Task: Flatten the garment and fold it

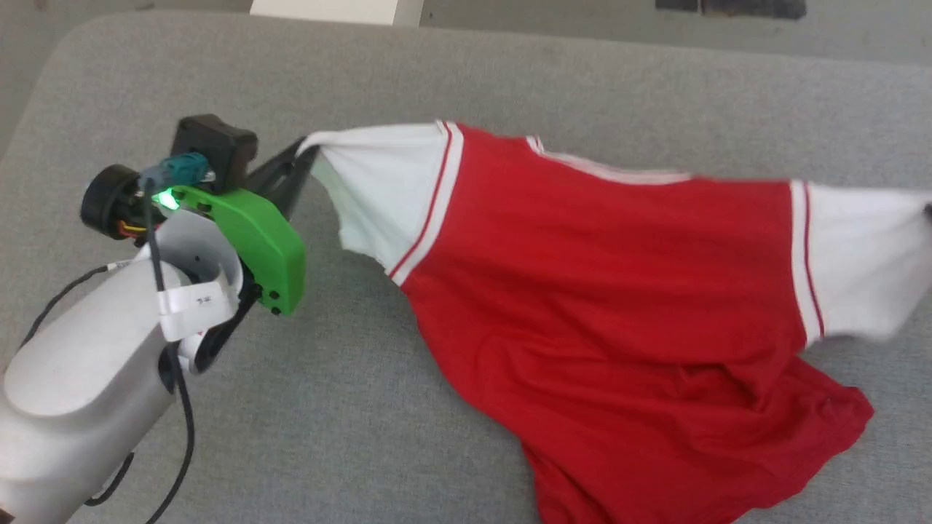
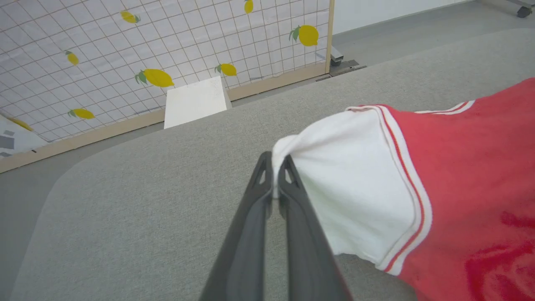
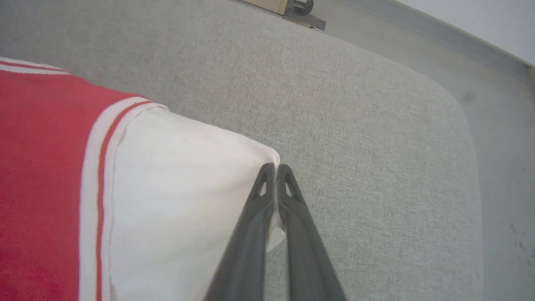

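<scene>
garment: red T-shirt, on table, centre to right in head view
axis: long axis sleeve to sleeve, left-right, top edge pulled taut; collar away from robot, hem toward it
material: soft knit, white sleeves, striped trim, lower body rumpled
left gripper: fingers clamped on left sleeve tip
right gripper: fingers pinched on right sleeve tip
table: grey woven cover, rounded corners
</scene>
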